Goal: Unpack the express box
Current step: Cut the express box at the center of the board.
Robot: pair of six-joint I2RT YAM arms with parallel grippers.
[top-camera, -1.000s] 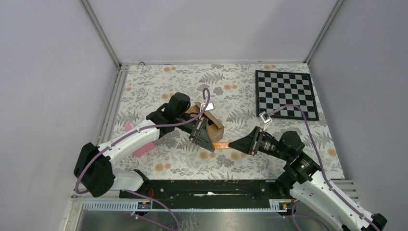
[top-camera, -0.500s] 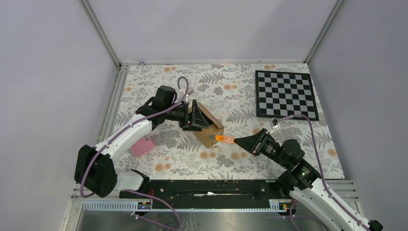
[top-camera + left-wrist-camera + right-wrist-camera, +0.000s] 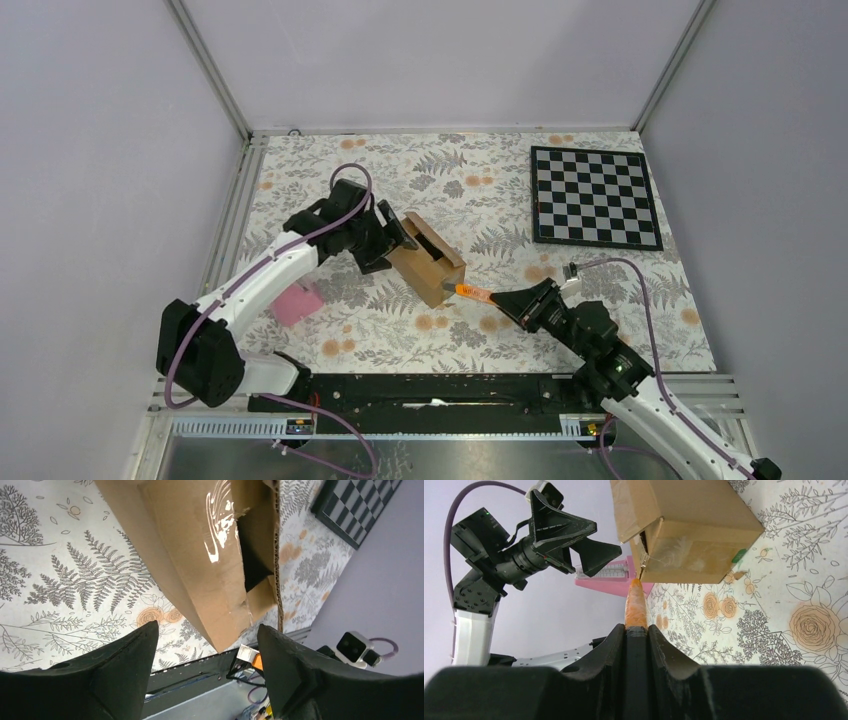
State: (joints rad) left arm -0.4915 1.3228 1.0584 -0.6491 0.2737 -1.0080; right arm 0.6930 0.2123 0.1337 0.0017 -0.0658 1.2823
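- Left claw (image 3: 398, 238) is spread wide and holds nothing. Half a second ago it was over the express box (image 3: 427, 262); now it has drawn back to the box's left end.
- The express box still lies flat near the middle of the counter (image 3: 480, 170), with a dark gap showing in its top.
- The right claw (image 3: 512, 298) is closed on the orange cutter (image 3: 470, 291). The tip is at the box's near right corner, much as it was half a second ago; a second ago it sat lower and clear of the carton.
- The pink wedge (image 3: 297, 303) has not moved.
- In the left wrist view, glossy tape (image 3: 220, 525) shines across the brown cardboard beside a torn opening.
- The left arm is bent at the elbow and reaches in from the left, its wrist turned so the claw points right at the box.
- The right arm lies low and stretched toward the upper left, well short of the chessboard (image 3: 593, 197).
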